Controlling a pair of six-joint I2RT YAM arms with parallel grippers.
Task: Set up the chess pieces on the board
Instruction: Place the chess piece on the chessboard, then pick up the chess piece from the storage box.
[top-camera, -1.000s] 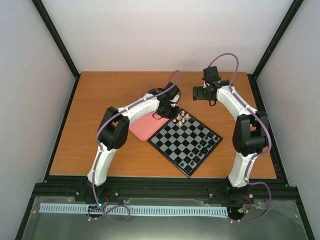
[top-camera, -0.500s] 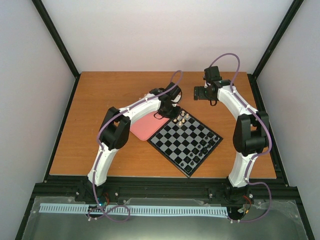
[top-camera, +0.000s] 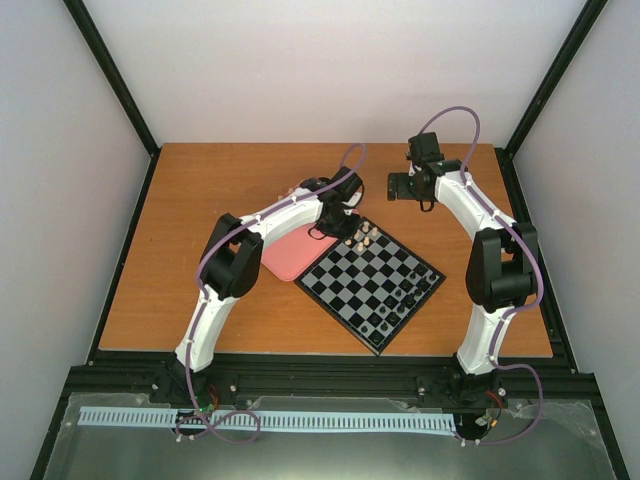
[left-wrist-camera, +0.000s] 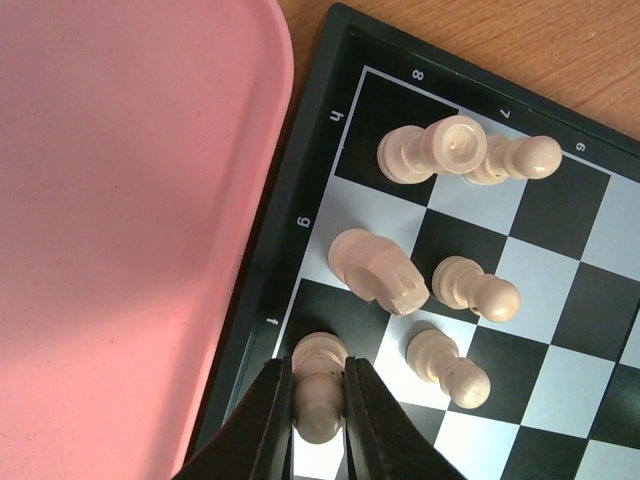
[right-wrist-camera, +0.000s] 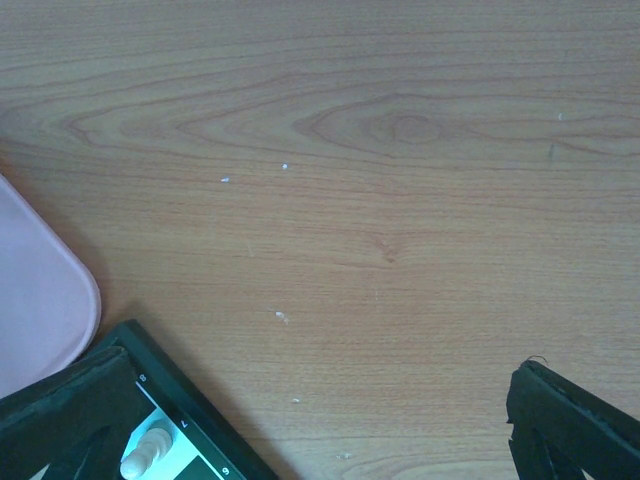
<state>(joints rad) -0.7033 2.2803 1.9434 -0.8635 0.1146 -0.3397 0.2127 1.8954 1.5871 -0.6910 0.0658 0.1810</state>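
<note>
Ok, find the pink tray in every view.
Top: tray mid-table, just left of the board.
Left wrist: tray fills the left half.
Right wrist: tray at the left edge.
Shared landmark: the board's black border, next to it.

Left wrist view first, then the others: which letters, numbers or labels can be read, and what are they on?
"8": white, on the board's black border, upper edge.
"7": same edge, upside down.
"6": same edge, upside down.
"h": border beside the pink tray, upside down.
"g": same side.
"f": same side.
Right wrist view: border marks too small to read.
Top view: nothing readable.
</note>
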